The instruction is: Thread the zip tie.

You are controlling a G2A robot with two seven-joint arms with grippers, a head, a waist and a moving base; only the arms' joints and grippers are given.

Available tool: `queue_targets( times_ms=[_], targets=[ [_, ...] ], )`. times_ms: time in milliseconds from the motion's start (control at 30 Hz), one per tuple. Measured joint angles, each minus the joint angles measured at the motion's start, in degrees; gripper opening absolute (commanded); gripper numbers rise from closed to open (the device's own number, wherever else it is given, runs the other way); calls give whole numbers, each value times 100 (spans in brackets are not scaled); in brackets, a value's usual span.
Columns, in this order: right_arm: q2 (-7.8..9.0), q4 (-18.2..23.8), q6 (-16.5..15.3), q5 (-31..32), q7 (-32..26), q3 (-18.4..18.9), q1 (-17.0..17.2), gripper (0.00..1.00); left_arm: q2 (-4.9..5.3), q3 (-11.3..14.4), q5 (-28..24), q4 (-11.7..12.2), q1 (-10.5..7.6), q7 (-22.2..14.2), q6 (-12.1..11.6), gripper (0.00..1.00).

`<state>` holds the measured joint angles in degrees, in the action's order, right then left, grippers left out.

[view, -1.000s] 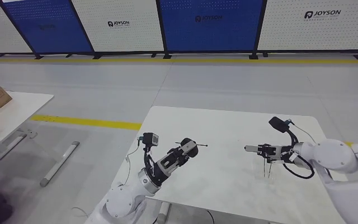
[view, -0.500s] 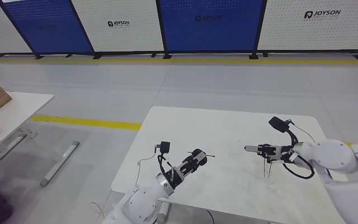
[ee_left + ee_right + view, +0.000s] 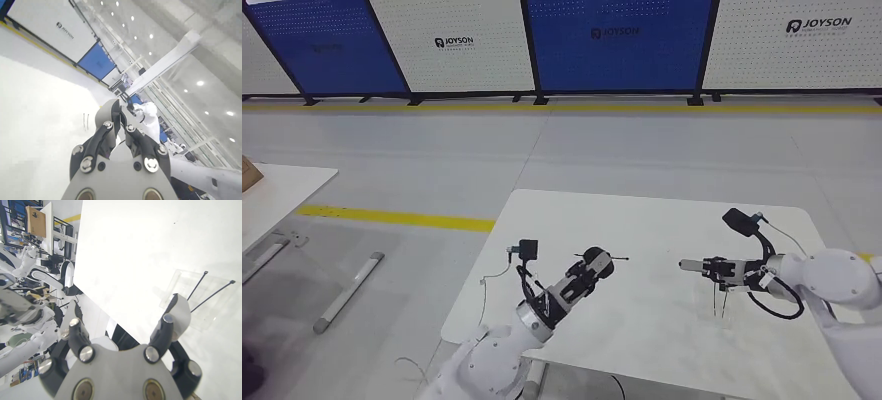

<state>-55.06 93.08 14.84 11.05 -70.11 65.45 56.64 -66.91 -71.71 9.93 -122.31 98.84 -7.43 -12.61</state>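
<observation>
The zip tie (image 3: 619,259) shows in the top view as a thin black line sticking out towards 3 o'clock from the left gripper (image 3: 600,264), above the table's (image 3: 642,220) 10 o'clock part. The strip is too fine there to tell head from tail, and how much of it lies hidden inside the grip cannot be seen. In the left wrist view the left gripper (image 3: 120,113) has its pads pressed together, clenched on the tie, though the strip itself cannot be made out between them.

Facing it from the 3 o'clock side, well apart, the right gripper (image 3: 685,266) hangs over the table. The right wrist view shows the right gripper (image 3: 125,300) spread wide with nothing in it.

At about 5 o'clock from the right gripper lie two spare zip ties (image 3: 723,302), side by side. They (image 3: 197,283) rest on a clear tray (image 3: 170,289), whose far corner is cut off at the frame edge. One finger hides the near ends of both ties.
</observation>
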Motion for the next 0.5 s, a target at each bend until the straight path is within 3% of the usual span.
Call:
queue_targets(
  times_ms=[133, 233, 367, 500],
  targets=[
    [0, 0, 0, 0, 0, 0, 0, 100, 33, -223, 103, -650, 225, -11, -6, 0],
    [0, 0, 0, 0, 0, 0, 0, 100, 49, -328, 127, -868, 320, -73, 33, 0],
    [0, 0, 0, 0, 0, 0, 0, 100, 60, -392, 78, -895, 390, -154, 86, 0],
    [0, 0, 0, 0, 0, 0, 0, 100, 62, -311, 12, -527, 372, -299, 192, 0]
  ],
)
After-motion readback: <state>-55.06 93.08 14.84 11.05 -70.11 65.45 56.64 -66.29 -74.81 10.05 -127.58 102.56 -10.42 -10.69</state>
